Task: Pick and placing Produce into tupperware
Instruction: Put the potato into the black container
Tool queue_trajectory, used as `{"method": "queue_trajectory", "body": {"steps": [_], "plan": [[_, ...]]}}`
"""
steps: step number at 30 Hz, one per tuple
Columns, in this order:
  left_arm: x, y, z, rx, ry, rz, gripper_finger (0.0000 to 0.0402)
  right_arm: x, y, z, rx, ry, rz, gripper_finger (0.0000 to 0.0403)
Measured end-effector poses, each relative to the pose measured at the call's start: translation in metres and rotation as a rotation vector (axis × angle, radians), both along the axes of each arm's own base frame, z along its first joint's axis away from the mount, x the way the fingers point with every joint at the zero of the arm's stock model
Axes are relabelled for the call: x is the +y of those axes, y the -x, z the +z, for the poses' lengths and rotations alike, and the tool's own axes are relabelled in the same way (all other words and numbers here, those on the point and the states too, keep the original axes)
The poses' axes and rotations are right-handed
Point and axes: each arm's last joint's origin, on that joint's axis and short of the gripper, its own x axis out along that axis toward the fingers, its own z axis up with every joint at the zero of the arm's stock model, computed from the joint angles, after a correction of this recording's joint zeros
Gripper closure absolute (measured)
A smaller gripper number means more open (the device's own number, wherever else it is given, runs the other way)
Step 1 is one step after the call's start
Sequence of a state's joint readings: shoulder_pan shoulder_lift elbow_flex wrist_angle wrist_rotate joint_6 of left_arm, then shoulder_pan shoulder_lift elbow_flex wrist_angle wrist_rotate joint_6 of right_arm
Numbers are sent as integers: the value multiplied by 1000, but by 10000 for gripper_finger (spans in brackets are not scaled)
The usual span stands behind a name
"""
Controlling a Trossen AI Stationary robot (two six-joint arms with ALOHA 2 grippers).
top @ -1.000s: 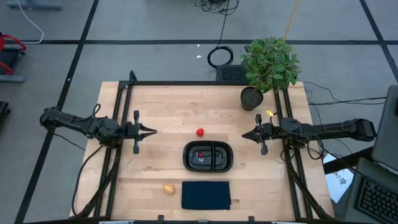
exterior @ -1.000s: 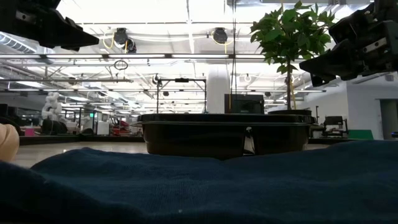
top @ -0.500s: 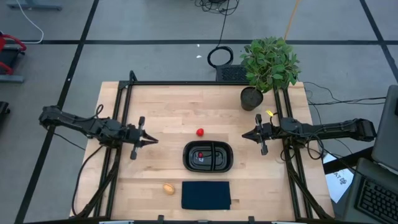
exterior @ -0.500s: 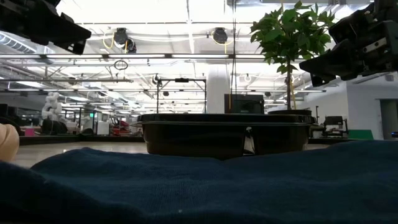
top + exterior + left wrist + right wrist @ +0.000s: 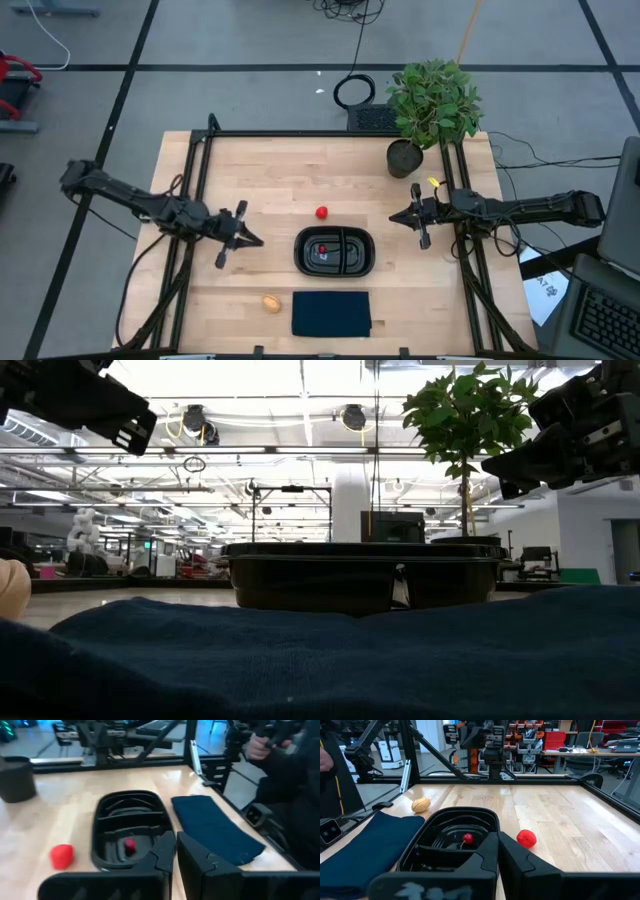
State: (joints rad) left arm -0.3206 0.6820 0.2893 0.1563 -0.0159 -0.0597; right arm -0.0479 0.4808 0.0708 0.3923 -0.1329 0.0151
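Observation:
The black two-compartment tupperware [image 5: 335, 251] stands mid-table with the tiny dark red piece [image 5: 322, 250] inside it. The bright red ball [image 5: 321, 212] lies on the table just beyond it. The tan-orange ball [image 5: 271, 303] lies near the front edge, left of the blue rectangle. My left gripper [image 5: 257, 241] is shut and empty, above the table left of the tupperware, pointing at it [image 5: 130, 827]. My right gripper [image 5: 392, 218] is shut and empty, above the table right of the tupperware.
A flat dark blue cloth [image 5: 331, 313] lies at the front edge, near the tupperware. A potted plant [image 5: 430, 105] stands at the far right corner. Black frame rails run along the table's left and right sides. A person's hand [image 5: 257, 745] shows beyond the table.
My left gripper has moved toward the table's near edge and a little right, toward the tupperware, and has turned so its fingers slant toward the near right. Its fingers stay shut. My right arm and the produce have kept still.

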Motion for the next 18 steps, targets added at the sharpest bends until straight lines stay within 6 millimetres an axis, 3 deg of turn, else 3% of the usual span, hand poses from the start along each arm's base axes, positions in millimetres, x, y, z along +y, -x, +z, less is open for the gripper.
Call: {"method": "queue_trajectory", "body": {"steps": [18], "plan": [[-46,-11,-4,12,92,-233,376,0,0,0,1,-7,-1,403]]}}
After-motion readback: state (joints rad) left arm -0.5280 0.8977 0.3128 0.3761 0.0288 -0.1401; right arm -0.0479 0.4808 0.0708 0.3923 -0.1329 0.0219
